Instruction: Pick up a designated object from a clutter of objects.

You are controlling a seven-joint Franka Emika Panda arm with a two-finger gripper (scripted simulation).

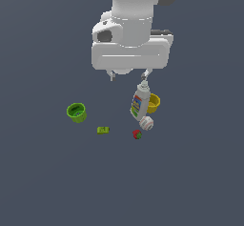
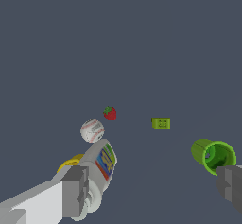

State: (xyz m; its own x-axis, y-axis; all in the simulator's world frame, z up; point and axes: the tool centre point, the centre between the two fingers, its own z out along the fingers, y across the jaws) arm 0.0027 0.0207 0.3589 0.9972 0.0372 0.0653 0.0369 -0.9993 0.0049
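The designated object, a tiny yellow-green block (image 1: 103, 130) (image 2: 161, 123) with darker markings, lies flat on the dark floor. It rests apart from the other items, between the green cup (image 1: 76, 112) (image 2: 213, 156) and the red berry (image 1: 137, 134) (image 2: 110, 113). My gripper (image 1: 128, 76) (image 2: 153, 190) hangs open well above the clutter of objects, with nothing between its fingers. In the exterior view the block sits below it and toward that view's left. One fingertip (image 1: 145, 75) appears just over the cap of the white labelled bottle (image 1: 139, 102) (image 2: 103, 164).
A yellow cup (image 1: 153, 103) (image 2: 71, 162) stands right behind the bottle. A white baseball (image 1: 146, 123) (image 2: 92, 131) lies by the bottle's base, close to the berry. The green cup stands upright at the exterior view's left.
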